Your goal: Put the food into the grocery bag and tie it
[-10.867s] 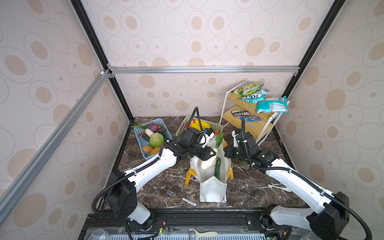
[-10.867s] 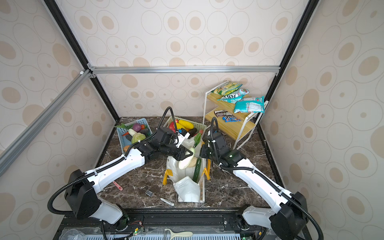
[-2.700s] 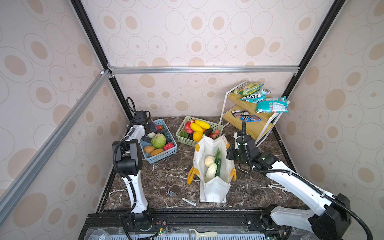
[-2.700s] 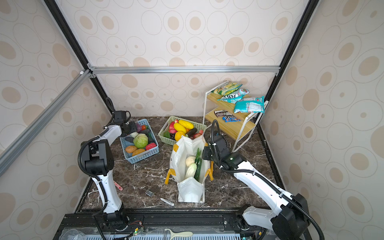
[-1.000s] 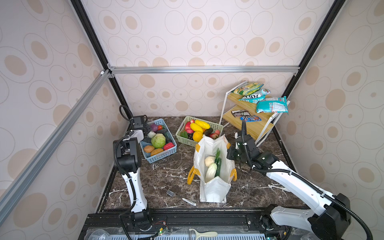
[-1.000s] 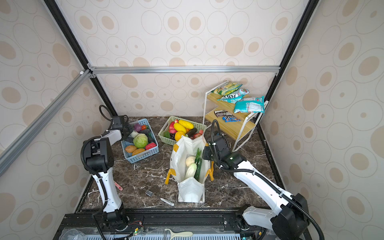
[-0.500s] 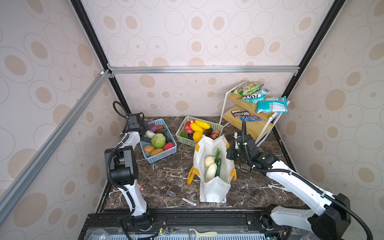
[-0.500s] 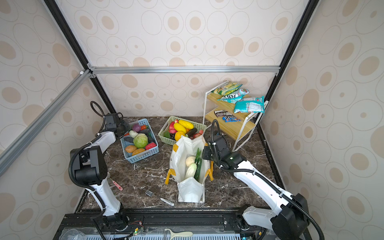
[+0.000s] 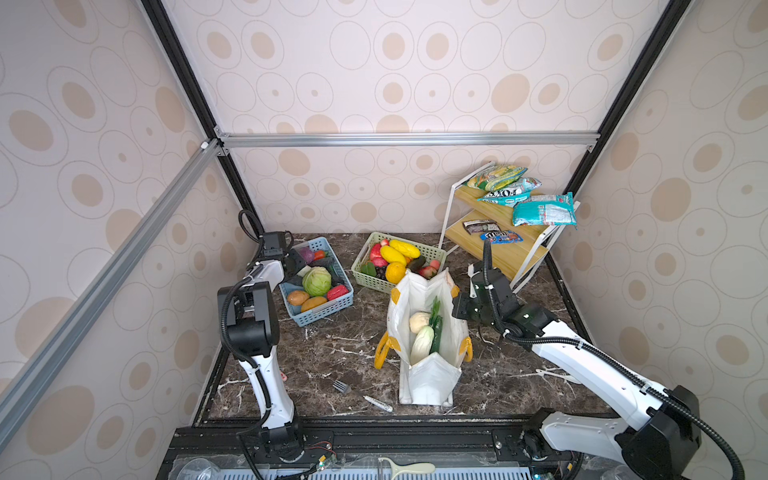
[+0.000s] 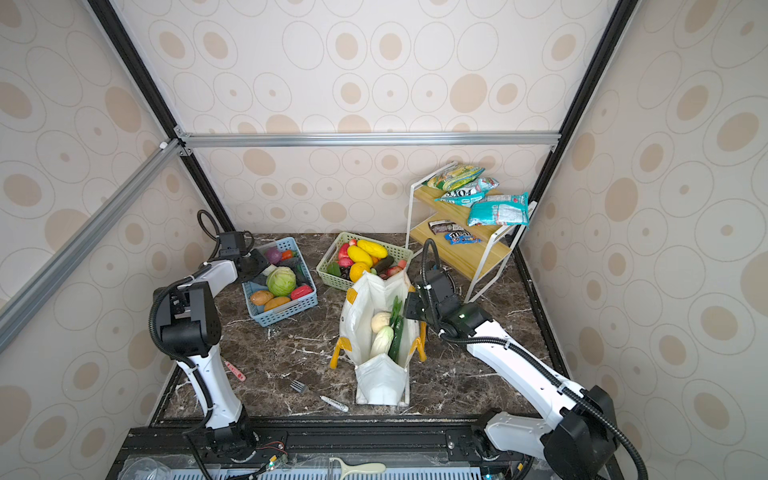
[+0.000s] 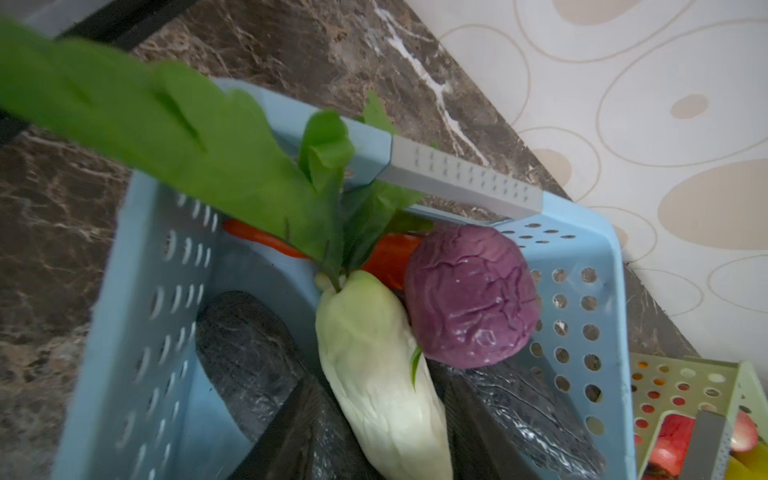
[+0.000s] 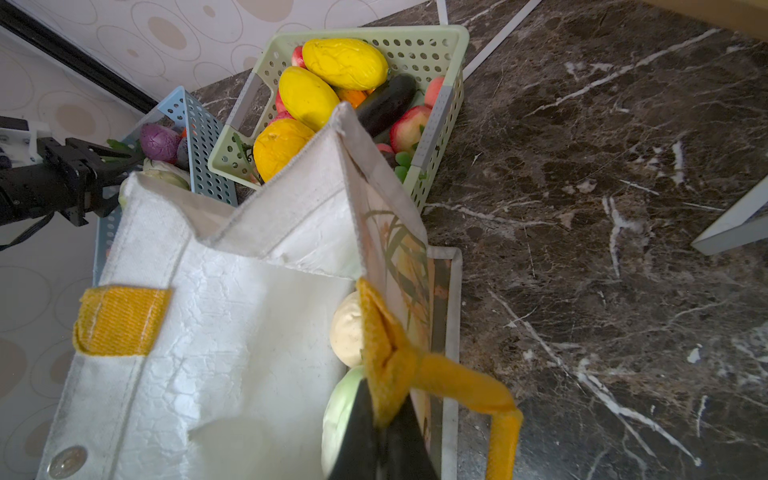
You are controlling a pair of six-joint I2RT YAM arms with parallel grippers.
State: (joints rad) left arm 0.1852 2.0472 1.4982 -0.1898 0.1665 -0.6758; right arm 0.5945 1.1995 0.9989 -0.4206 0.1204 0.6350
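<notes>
grocery bag (image 9: 424, 374) stands open mid-tabletop; beige knobbly ball (image 9: 419, 321), pale cabbage (image 9: 420, 349) and cucumber (image 9: 437, 338) are inside. Right gripper (image 12: 384, 411) has its jaws pressed together on the yellow strap handle (image 12: 453, 386) at the bag's right rim. The canvas looks soft and would likely sag without that hold. Far left, left gripper (image 9: 298, 266) is down in the blue basket (image 9: 328, 309), jaws spread either side of a pale leafy vegetable (image 11: 374, 365) beside a purple cabbage (image 11: 469, 299). It's probably light, smooth plastic. Grip across the thick body, since the floppy leaves would slip.
</notes>
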